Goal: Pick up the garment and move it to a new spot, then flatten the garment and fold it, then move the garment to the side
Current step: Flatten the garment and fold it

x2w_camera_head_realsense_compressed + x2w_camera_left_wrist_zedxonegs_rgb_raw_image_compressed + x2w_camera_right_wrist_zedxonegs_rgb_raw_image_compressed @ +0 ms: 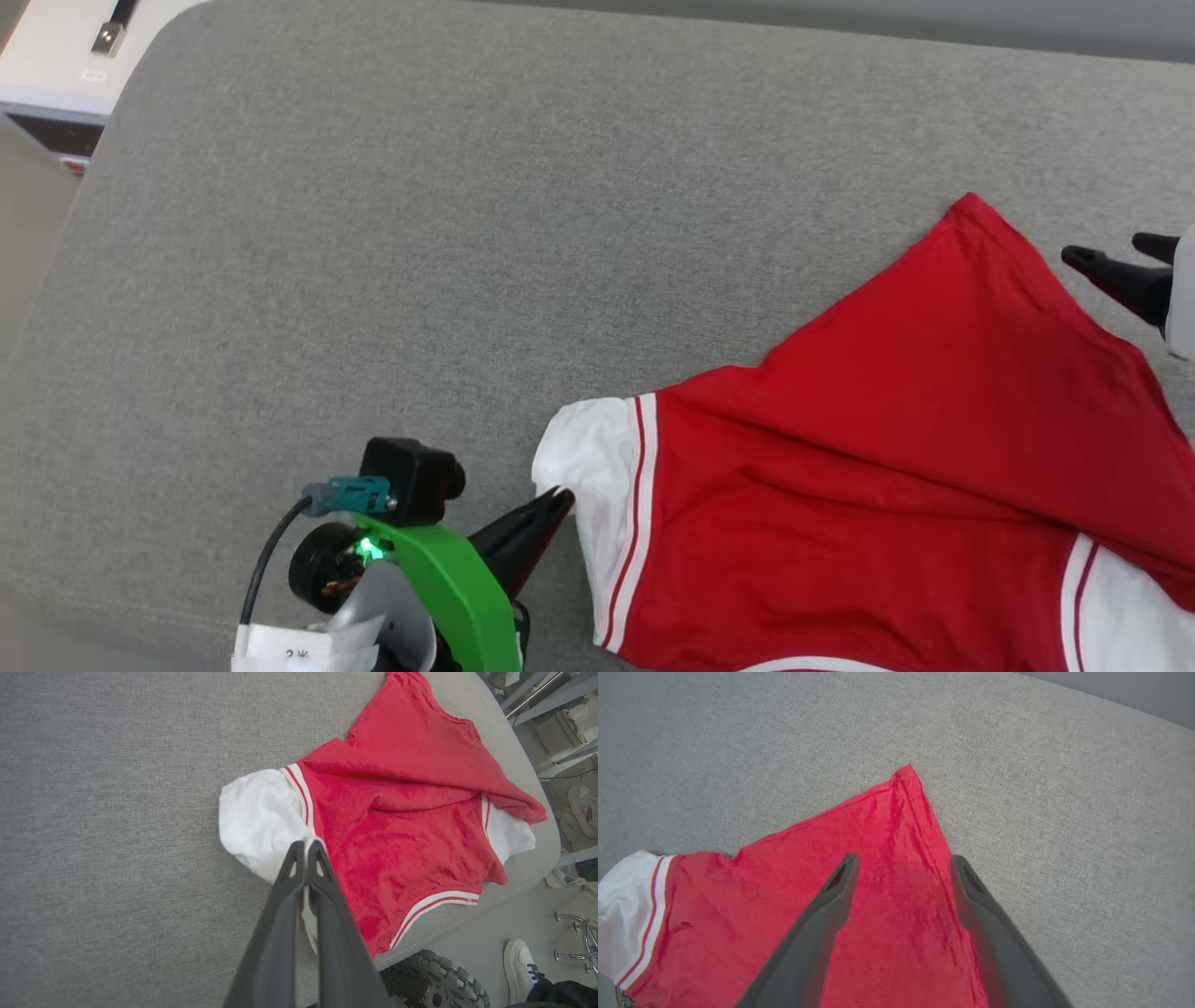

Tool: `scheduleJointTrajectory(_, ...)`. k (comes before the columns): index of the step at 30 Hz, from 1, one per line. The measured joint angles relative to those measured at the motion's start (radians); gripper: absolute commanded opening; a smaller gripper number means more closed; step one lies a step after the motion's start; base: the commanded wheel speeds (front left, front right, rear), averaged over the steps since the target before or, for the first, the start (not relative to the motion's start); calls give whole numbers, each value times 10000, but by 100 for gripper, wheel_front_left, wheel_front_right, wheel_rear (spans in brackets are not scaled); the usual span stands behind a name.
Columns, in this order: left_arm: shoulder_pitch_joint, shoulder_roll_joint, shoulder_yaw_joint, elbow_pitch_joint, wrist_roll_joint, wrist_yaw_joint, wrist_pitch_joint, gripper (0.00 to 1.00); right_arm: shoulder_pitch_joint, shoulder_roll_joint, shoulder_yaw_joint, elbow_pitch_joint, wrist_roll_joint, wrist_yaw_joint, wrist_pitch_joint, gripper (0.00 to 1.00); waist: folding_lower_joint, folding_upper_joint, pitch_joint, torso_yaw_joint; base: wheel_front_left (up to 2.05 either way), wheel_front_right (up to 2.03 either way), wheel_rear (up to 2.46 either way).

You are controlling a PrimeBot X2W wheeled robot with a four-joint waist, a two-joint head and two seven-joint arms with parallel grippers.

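Head view: the garment (887, 448) lies limp at four o'clock on the grey cushion (373, 233); right gripper (1106, 250) at three o'clock. Left wrist view: your left gripper (306, 847) is pinched tight on the white sleeve (261, 816); a wheel (434, 984) and a shoe (518, 966) sit at five o'clock. Right wrist view: its jaws are spread wide over the red corner (908, 777); take hold there, as this light cloth will likely sag.

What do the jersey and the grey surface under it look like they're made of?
The garment: soft knit, probably polyester or cotton jersey; slight sheen, limp folds, stitched hem. The grey cushion: matte woven upholstery, probably synthetic; heathered weave visible, rounded padded-looking corner.
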State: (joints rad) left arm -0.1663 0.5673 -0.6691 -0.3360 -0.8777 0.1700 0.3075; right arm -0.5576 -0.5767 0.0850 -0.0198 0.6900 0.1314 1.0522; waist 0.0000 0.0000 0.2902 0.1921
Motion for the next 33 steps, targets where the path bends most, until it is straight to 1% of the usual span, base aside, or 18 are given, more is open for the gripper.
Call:
scheduleJointTrajectory(6,-420,-395,-105,46,207,-213,-228,0,-1325,-29,499,980,-330,0,575,100,0,0,648,621,0,0,0)
scheduleJointTrajectory(11,-631,-692,-290,153,261,-387,-345,0,-2006,-314,828,1778,-650,0,807,100,1,0,1188,1111,0,0,0)
scheduleJointTrajectory(18,-848,-930,-360,408,290,-529,-529,0,-2276,-698,1398,2351,-717,0,890,100,1,0,1776,1692,0,0,0)
scheduleJointTrajectory(22,-907,-1001,-378,568,290,-617,-617,0,-2336,-1028,1768,2389,-755,0,1007,100,1,0,2020,1939,0,0,0)
scheduleJointTrajectory(28,-928,-1154,-424,775,290,-704,-746,0,-2324,-1352,1923,2452,-667,0,1156,100,1,0,2204,2202,0,0,0)
scheduleJointTrajectory(29,-940,-1172,-431,815,290,-706,-780,0,-2325,-1402,1933,2451,-642,0,1183,86,1,0,2215,2238,0,0,0)
scheduleJointTrajectory(30,-954,-1175,-435,844,290,-713,-782,0,-2324,-1442,1942,2449,-610,0,1183,30,1,0,2222,2263,0,0,0)
scheduleJointTrajectory(31,-975,-1175,-435,878,290,-736,-788,0,-2324,-1478,1946,2449,-579,0,1183,0,1,0,2225,2287,0,0,0)
scheduleJointTrajectory(33,-1015,-1183,-431,932,290,-736,-792,0,-2324,-1513,1954,2447,-508,-2,1058,0,1,0,2209,2306,0,0,0)
